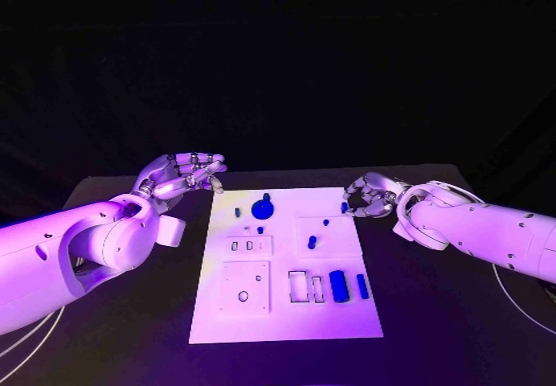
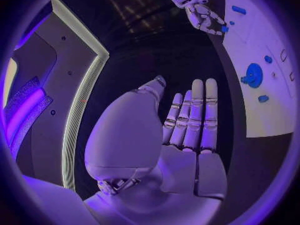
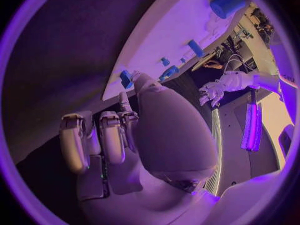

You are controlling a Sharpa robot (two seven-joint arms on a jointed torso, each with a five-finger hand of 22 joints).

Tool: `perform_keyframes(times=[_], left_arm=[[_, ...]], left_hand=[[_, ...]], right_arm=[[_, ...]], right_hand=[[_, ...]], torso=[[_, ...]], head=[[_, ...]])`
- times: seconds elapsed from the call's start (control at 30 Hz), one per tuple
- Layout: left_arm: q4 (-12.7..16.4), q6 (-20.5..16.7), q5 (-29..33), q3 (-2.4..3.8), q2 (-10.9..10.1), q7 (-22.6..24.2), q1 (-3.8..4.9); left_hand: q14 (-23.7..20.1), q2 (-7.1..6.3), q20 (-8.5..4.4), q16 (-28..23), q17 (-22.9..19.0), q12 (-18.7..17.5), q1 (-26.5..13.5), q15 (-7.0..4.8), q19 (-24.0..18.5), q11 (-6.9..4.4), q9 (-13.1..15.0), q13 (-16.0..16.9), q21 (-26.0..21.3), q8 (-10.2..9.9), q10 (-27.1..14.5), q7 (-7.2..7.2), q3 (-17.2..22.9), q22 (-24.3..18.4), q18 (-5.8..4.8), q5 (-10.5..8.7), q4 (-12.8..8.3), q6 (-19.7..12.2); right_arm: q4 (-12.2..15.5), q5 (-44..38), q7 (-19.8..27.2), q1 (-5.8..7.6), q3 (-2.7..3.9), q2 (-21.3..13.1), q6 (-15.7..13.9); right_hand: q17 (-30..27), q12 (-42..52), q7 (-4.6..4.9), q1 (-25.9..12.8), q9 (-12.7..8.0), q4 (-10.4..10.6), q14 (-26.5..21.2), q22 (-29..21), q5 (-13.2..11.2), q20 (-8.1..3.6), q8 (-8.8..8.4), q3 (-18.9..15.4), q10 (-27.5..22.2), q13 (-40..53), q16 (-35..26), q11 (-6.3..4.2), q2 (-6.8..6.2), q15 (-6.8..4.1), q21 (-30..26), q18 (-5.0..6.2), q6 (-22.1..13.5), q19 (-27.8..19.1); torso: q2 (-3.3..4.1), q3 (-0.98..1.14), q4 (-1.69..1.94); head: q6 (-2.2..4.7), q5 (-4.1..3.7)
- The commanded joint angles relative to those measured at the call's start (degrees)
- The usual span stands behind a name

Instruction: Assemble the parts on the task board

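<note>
My right robot hand point(image 1: 371, 199) hovers at the far right corner of the white plastic task board point(image 1: 286, 322), fingers curled near a small blue part point(image 1: 344, 207) at their tips, not yet pinched. My left robot hand point(image 1: 186, 177) floats off the board's far left corner above the black desk point(image 1: 128, 322), fingers partly bent, holding nothing. Left of my right fingertips stands a round blue disc part point(image 1: 263, 210); nearer me lies a blue cylinder part point(image 1: 338, 285). With too light a pinch, the piece could slip or tilt before seating.
</note>
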Motion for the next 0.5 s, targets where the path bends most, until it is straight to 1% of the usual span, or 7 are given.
perform_keyframes(times=[0.03, 0.2, 0.3, 0.37, 0.5], left_arm=[[0.14, 1.0, 0.04, 0.03, 0.05, 0.55, 0.02], [0.16, 0.99, 0.04, 0.03, 0.03, 0.49, 0.02], [0.18, 0.98, 0.03, 0.03, 0.01, 0.46, 0.02], [0.18, 0.97, 0.03, 0.03, 0.01, 0.45, 0.02], [0.21, 0.95, 0.02, 0.03, -0.01, 0.46, 0.02]], left_hand=[[-0.5, 0.25, -0.06, 0.34, -0.02, -0.19, -0.08, 0.0, -0.35, 0.16, -0.03, 0.02, 0.4, 0.04, -0.09, 2.44, -0.06, 0.05, 1.11, -0.28, 0.25, -0.29], [-0.5, 0.25, -0.06, 0.34, -0.02, -0.19, -0.08, 0.0, -0.35, 0.16, -0.03, 0.02, 0.4, 0.04, -0.09, 2.44, -0.06, 0.05, 1.11, -0.28, 0.25, -0.29], [-0.53, 0.3, -0.05, 0.39, -0.04, -0.19, -0.03, 0.0, -0.44, 0.17, -0.03, 0.02, 0.49, 0.04, -0.1, 2.45, -0.03, 0.11, 1.12, -0.27, 0.21, -0.3], [-0.54, 0.31, -0.05, 0.39, -0.04, -0.19, -0.03, 0.0, -0.44, 0.17, -0.03, 0.02, 0.49, 0.04, -0.1, 2.45, -0.03, 0.11, 1.12, -0.27, 0.21, -0.3], [-0.55, 0.35, -0.05, 0.4, -0.04, -0.19, 0.02, 0.0, -0.47, 0.17, -0.03, 0.02, 0.52, 0.04, -0.11, 2.45, 0.01, 0.13, 1.12, -0.27, 0.19, -0.3]], right_arm=[[0.04, -1.39, 0.57, -0.06, 0.01, 0.16, 1.44], [-0.23, -1.63, 0.33, -0.06, 0.01, 0.44, 1.82], [-0.52, -1.77, 0.18, -0.07, 0.01, 0.72, 2.12], [-0.67, -1.91, 0.04, -0.08, 0.01, 0.88, 2.44], [-0.82, -2.14, -0.18, -0.1, 0.01, 1.09, 2.8]], right_hand=[[13.6, 0.36, -0.06, 0.51, 0.07, -0.05, 5.63, 14.45, 0.22, -0.44, 0.26, 0.74, 3.39, 12.0, 0.22, -0.48, 0.33, -0.45, 0.38, -0.16, 0.77, 5.36], [13.74, 0.63, -0.34, 0.64, 0.09, -0.2, 5.66, 14.58, 0.08, -0.64, 0.74, 2.15, 3.66, 12.27, 0.26, -0.71, 0.69, -0.71, 0.53, -0.21, 2.05, 5.47], [13.76, 0.73, -0.49, 0.63, 0.09, -0.27, 5.66, 14.65, 0.03, -0.76, 0.92, 2.75, 3.76, 12.37, 0.27, -0.84, 0.79, -0.86, 0.62, -0.23, 2.63, 5.53], [13.73, 0.8, -0.64, 0.7, 0.03, -0.43, 5.66, 14.62, -0.18, -0.92, 1.01, 3.55, 3.83, 12.45, 0.26, -0.98, 0.83, -1.02, 0.57, -0.22, 3.09, 5.5], [13.77, 0.85, -0.68, 0.65, 0.0, -0.49, 5.67, 14.67, -0.36, -0.98, 1.04, 3.85, 3.88, 12.5, 0.27, -1.03, 0.76, -1.09, 0.65, -0.24, 3.25, 5.56]], torso=[[-0.01, 0.0, 0.12], [-0.02, -0.01, 0.12], [0.03, 0.0, 0.11], [0.02, -0.02, 0.11], [-0.01, -0.02, 0.1]], head=[[0.1, -0.09], [0.37, 0.16], [0.41, 0.21], [0.31, 0.25], [0.12, 0.22]])
